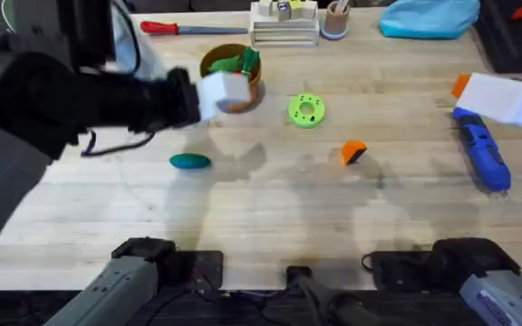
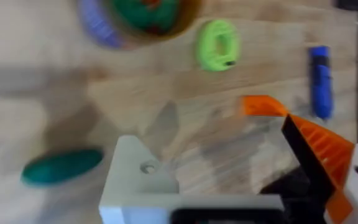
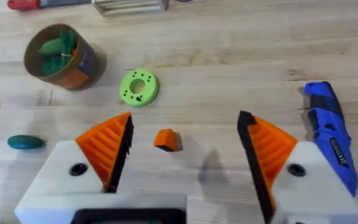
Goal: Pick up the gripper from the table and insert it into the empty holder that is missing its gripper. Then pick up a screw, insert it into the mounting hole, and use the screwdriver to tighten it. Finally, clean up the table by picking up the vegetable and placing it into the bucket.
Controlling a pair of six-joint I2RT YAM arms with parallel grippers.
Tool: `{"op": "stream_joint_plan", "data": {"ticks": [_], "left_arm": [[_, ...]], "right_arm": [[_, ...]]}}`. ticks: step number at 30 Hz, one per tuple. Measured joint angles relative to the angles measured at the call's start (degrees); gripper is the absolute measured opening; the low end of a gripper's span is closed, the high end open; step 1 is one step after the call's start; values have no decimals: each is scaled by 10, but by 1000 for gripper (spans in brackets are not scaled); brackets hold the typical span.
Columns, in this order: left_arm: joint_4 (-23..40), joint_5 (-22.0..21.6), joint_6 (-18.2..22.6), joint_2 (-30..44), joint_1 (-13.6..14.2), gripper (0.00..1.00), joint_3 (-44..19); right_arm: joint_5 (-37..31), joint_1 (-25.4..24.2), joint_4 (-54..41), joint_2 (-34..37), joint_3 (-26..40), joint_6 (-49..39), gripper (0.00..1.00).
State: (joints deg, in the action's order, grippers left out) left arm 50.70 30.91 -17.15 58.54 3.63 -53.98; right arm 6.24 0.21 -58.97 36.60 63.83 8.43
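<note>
Wooden table (image 1: 270, 208); left wrist reveals holder (image 2: 138, 180) lacking its gripper (image 2: 263, 106)

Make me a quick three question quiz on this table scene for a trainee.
1. True or false: the orange gripper wedge already sits in the left gripper's empty holder.
2. The teal vegetable lies: A in the bucket, B on the table, C on the green disc.
3. What blue tool lies at the table's right side?

Key: 1 false; 2 B; 3 the screwdriver.
</note>
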Motion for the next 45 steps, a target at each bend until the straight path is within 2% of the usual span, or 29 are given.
{"op": "stream_joint_plan", "data": {"ticks": [5, 7, 8, 9, 11, 19, 23, 26, 30, 32, 35, 45], "left_arm": [[-84, 56, 29, 0, 64, 995, -46], [-143, 67, 35, 0, 93, 995, -59], [-239, 71, 41, 0, 130, 995, -67], [-251, 68, 46, 0, 139, 994, -70], [-254, 54, 52, -2, 145, 994, -73], [-257, -23, 59, -2, 145, 994, -73], [-257, -48, 68, -2, 145, 994, -73], [-257, -56, 94, -2, 148, 993, -73], [-263, -64, 155, -9, 161, 993, -68], [-282, -66, 185, -27, 171, 993, -49], [-323, -67, 211, -78, 185, 994, 1], [-501, -83, 236, -330, 227, 993, 263]], "right_arm": [[0, 0, 0, 0, 0, 2, 992], [0, 0, 0, 0, 0, 2, 992], [0, 0, 0, 0, 0, 2, 994], [0, 0, 0, 0, 0, 2, 993], [0, 0, 0, 0, 0, 2, 993], [0, 0, 0, 0, 0, 2, 991], [0, 0, 0, 0, 0, 2, 993], [0, 0, 0, 0, 0, 2, 993], [0, 0, 0, 0, 0, 2, 994], [0, 0, 0, 0, 0, 2, 992], [0, 0, 0, 0, 0, 2, 992], [0, 0, 0, 0, 0, 2, 992]]}}
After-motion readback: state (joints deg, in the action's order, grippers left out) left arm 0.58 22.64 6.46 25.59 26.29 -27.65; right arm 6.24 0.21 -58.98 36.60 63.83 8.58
